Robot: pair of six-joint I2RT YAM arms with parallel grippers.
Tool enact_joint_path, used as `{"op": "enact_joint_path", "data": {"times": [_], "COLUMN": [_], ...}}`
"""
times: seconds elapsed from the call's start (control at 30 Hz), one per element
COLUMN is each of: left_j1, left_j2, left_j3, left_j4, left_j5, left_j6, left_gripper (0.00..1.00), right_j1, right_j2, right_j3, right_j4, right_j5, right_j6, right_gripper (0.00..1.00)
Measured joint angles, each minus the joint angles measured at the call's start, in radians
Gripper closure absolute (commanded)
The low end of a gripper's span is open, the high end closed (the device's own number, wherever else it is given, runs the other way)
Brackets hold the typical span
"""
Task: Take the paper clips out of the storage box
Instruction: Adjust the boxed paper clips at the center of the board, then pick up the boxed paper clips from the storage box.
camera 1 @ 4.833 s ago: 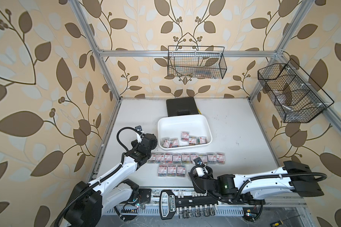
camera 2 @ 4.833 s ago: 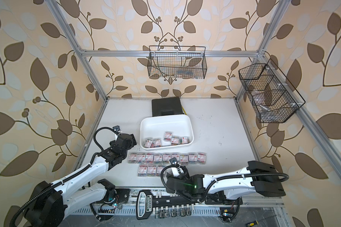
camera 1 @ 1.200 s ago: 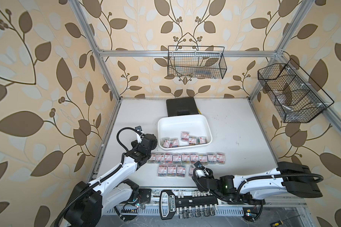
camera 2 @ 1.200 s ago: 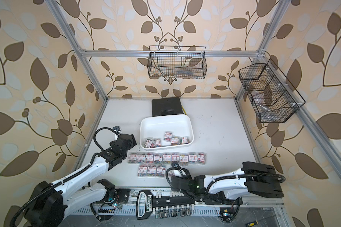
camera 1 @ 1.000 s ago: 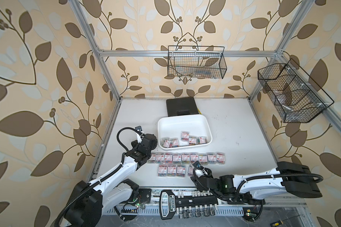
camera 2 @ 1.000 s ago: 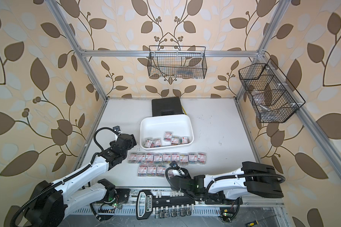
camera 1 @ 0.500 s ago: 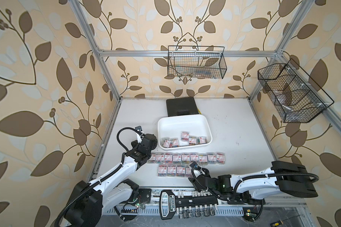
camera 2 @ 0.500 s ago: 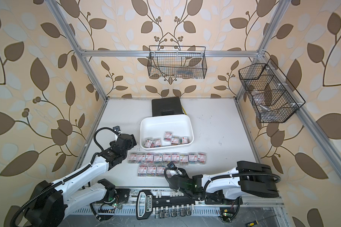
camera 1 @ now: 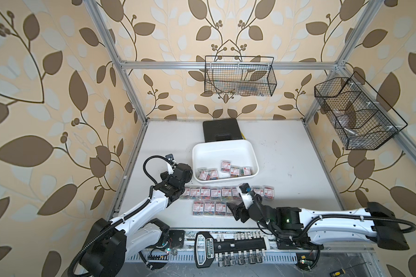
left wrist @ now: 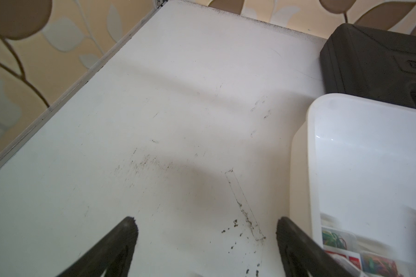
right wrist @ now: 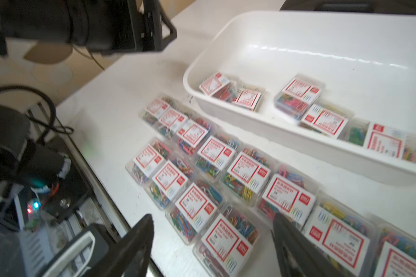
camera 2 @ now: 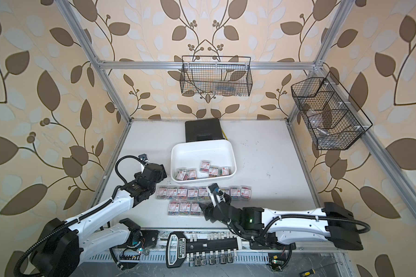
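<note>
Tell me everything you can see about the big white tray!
The storage box is a shallow white tray of smooth, shiny plastic, rectangular with rounded corners and a rolled rim. It sits flat on the white table, just in front of the black case. Most of its floor is bare; five little boxes of paper clips lie along its near wall.

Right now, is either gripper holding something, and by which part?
Nothing is held. The right gripper is open over paper clips lying on the table; the left gripper is open too.
</note>
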Motion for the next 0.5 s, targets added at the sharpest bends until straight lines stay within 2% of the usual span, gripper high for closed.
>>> {"op": "enact_joint_path", "data": {"times": [0.03, 0.1, 0.17, 0.23, 0.3, 0.5], "left_j1": [0.000, 0.000, 0.000, 0.000, 0.000, 0.000], "left_j2": [0.000, 0.000, 0.000, 0.003, 0.008, 0.013], "left_j3": [0.000, 0.000, 0.000, 0.000, 0.001, 0.002], "left_j4": [0.000, 0.000, 0.002, 0.002, 0.002, 0.010], "left_j5": [0.000, 0.000, 0.001, 0.001, 0.003, 0.018], "left_j6": [0.000, 0.000, 0.001, 0.002, 0.003, 0.012], "left_gripper": [0.07, 0.07, 0.07, 0.07, 0.07, 0.07], "right_j1": [-0.043, -0.151, -0.270, -0.370, -0.412, -0.431], "right_j2": [-0.019, -0.025, 0.005, 0.072, 0.156, 0.477], "right_j3": [0.008, 0.039, 0.080, 0.135, 0.190, 0.457], "right_j4": [-0.002, -0.017, -0.033, -0.040, -0.047, -0.135], "right_j5": [-0.007, -0.047, -0.093, -0.132, -0.152, -0.173], "right_j6": [0.002, 0.016, 0.031, 0.037, 0.032, -0.003], "right_gripper": [0.14, 0.18, 0.22, 0.22, 0.23, 0.25]}}
